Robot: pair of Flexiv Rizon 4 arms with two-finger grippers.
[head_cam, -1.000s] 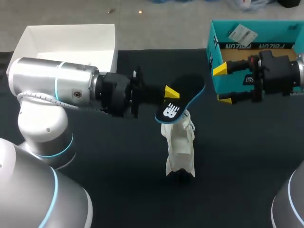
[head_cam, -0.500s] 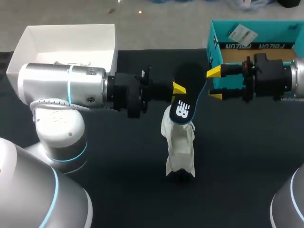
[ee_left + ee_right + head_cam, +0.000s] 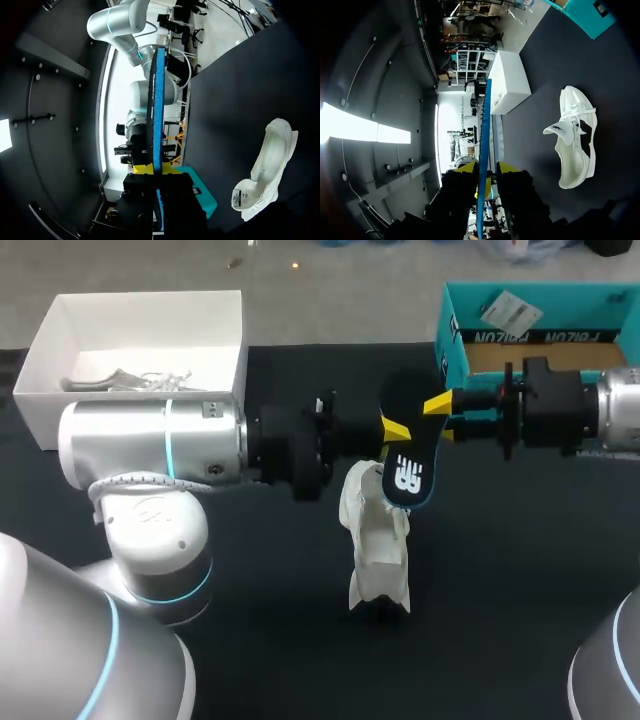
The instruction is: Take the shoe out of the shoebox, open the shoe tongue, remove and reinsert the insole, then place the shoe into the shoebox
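Observation:
A black insole (image 3: 405, 440) with a blue rim hangs on edge in the air above the white shoe (image 3: 378, 540), which lies on the dark table. My left gripper (image 3: 390, 428) is shut on the insole's near side; in the left wrist view the insole (image 3: 157, 125) rises straight out of the left gripper (image 3: 155, 170), with the shoe (image 3: 265, 170) beside it. My right gripper (image 3: 442, 415) comes in from the right at the insole's far end. In the right wrist view the insole (image 3: 484, 150) stands between the right gripper's (image 3: 487, 167) fingers with a thin gap on one side. The shoe (image 3: 575, 140) lies beyond.
A teal shoebox (image 3: 450, 350) stands at the back right, just behind my right arm. A white box (image 3: 150, 300) with some pale stuffing inside sits at the back left. The dark mat around the shoe is bare toward the front.
My left arm carried the insole to the right and turned it more upright. My right gripper moved left to it and its fingers narrowed around the insole's end.

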